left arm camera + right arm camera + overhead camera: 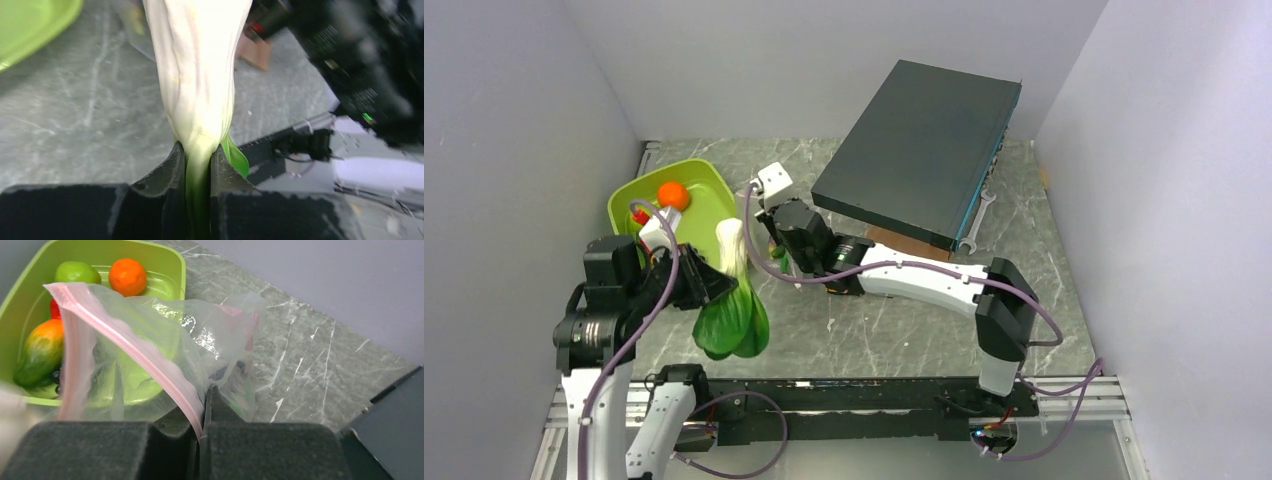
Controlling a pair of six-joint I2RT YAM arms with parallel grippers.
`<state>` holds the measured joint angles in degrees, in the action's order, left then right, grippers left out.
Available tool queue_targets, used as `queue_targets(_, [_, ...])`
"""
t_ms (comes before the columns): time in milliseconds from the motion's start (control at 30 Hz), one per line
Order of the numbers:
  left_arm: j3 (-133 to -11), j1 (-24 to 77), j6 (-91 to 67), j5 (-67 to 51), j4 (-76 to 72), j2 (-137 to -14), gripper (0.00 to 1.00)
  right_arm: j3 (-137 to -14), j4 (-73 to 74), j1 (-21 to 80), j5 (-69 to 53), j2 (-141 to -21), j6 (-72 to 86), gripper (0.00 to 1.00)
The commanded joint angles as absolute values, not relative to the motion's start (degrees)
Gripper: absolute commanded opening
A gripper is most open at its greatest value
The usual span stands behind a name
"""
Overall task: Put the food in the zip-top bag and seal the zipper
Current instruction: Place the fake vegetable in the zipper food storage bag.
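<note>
My left gripper (716,288) (198,160) is shut on the leafy greens (734,322) where the white stem turns green. It holds them above the table in front of the lime-green tray (639,195); the white stem (197,75) points away from the jaws. My right gripper (772,252) (204,405) is shut on the zip-top bag (205,335) at its pink zipper (145,360) and holds the mouth up beside the tray (172,265). In the tray lie an orange fruit (127,276), a green apple (77,272), a red fruit (54,310) and a yellow-red fruit (42,352).
A large dark flat box (919,150) lies tilted at the back right on a brown block (904,243). A wrench (979,215) lies beside it. Grey walls close in the left, back and right sides.
</note>
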<state>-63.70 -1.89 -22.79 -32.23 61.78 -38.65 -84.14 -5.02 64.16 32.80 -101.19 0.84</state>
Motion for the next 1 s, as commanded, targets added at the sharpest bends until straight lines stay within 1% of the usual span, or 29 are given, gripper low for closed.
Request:
queue_targets(0, [-62.09,-0.9,-27.76,-43.76,64.04,-34.86,0.0,-89.41,-8.26,64.12,35.65,-103.59,-4.21,0.0])
queue_targets(100, [-57.32,1.14,-30.54,-49.47,59.17,-33.93,0.0,-89.87,-8.06,64.52,35.31,-103.36,-3.85,0.0])
queue_targets(200, [-53.61,2.77,-33.41,-53.96,54.51,-35.7,0.0,-86.71,-11.2,65.74,33.44,-101.18,-3.56,0.0])
queue_targets(233, [-53.04,3.03,-33.91,-54.19,53.18,-36.26,0.0,-86.16,-11.92,66.29,33.37,-100.8,-3.72,0.0])
queue_targets(267, [-52.4,3.07,-34.23,-47.37,51.7,-36.74,0.0,-85.75,-12.29,66.8,33.7,-100.51,-3.78,0.0])
queue_targets(300, [-51.6,3.08,-34.97,-53.35,50.42,-37.38,0.0,-85.51,-12.57,67.34,34.17,-100.24,-3.86,0.0])
queue_targets(400, [-48.46,3.11,-39.16,-56.59,45.05,-39.45,0.0,-82.98,-15.2,68.9,34.92,-98.47,-4.44,0.0])
queue_targets(467, [-46.43,3.08,-43.49,-56.4,41.04,-40.27,0.0,-80.81,-17.54,69.66,35.49,-97.3,-5.29,0.0])
queue_targets(567, [-41.08,3.08,-55.64,-56.79,28.95,-38.62,0.0,-77.19,-20.51,70.75,35.78,-95.55,-7.16,0.0])
queue_targets(600, [-39.93,3.08,-56.96,-56.1,27.85,-38.2,0.0,-75.76,-21.62,70.95,36.22,-94.87,-7.7,0.0])
queue_targets(767, [-38.09,2.96,-55.33,-52.45,32.53,-38.01,0.0,-72.99,-21.39,70.93,37.78,-92.34,-7.04,0.0])
queue_targets(867, [-36.45,2.92,-56.6,-51.23,31.46,-36.39,0.0,-72.01,-20.74,70.72,36.9,-90.92,-5.21,0.0])
queue_targets(967, [-38.32,2.91,-53.73,-47.87,35.73,-35.25,0.0,-71.3,-19.66,70.1,35.86,-89.7,-2.63,0.0])
